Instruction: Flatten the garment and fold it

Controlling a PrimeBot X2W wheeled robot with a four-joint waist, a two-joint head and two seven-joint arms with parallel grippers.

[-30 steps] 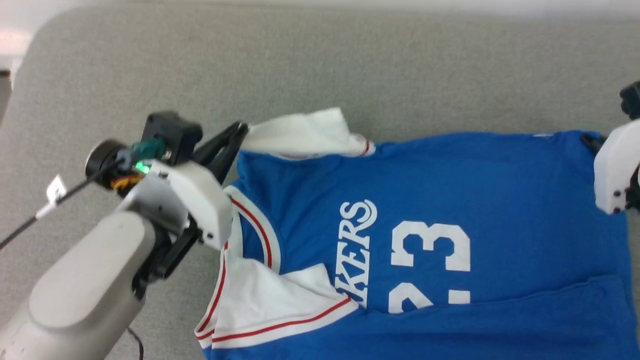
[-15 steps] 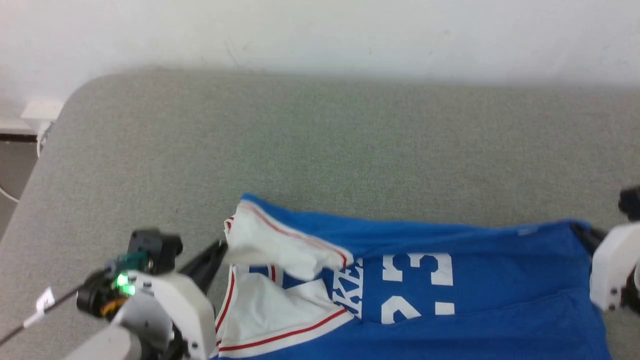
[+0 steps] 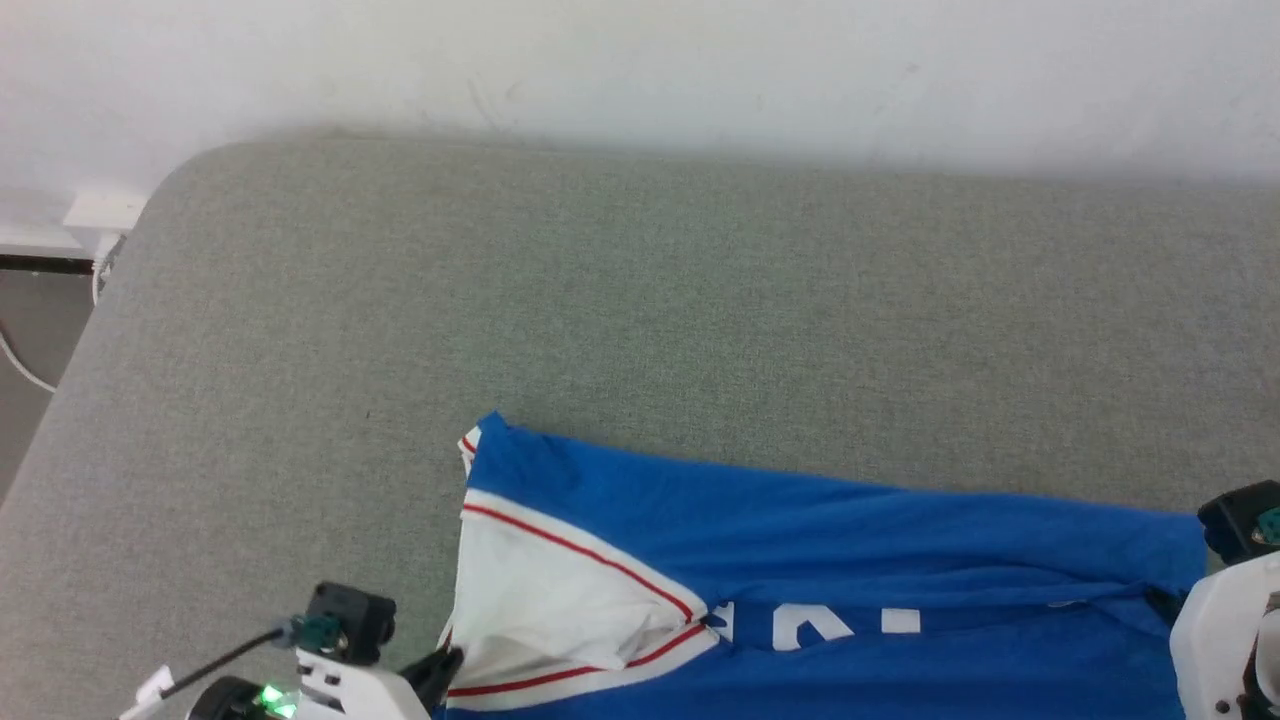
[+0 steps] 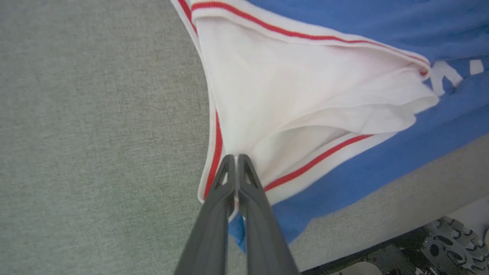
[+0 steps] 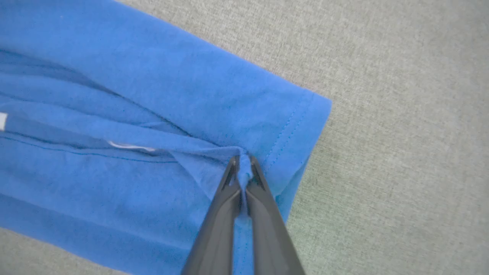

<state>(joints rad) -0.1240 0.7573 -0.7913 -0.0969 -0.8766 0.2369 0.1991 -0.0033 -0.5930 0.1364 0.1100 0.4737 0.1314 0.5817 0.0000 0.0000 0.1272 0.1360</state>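
The garment (image 3: 800, 560), a royal-blue jersey with white sleeves and red-striped trim, lies folded lengthwise along the near edge of the grey surface. My left gripper (image 4: 236, 158) is shut on the white sleeve fabric (image 4: 290, 95) at the garment's left end; its dark fingers (image 3: 440, 668) peek out at the bottom left of the head view. My right gripper (image 5: 243, 162) is shut on a pinch of blue cloth (image 5: 172, 99) near the hem corner. Its white wrist housing (image 3: 1215, 640) shows at the bottom right. Parts of white lettering (image 3: 800, 625) peek out from the fold.
The grey fabric surface (image 3: 640, 300) stretches wide beyond the garment up to a white wall (image 3: 640, 60). Its rounded left corner (image 3: 140, 230) drops to a floor with a cable. Robot base parts (image 4: 447, 244) sit under the near edge.
Both grippers have drawn the far edge of the garment toward me, folding it over itself and covering the number. The head camera has tilted up, bringing the wall into view.
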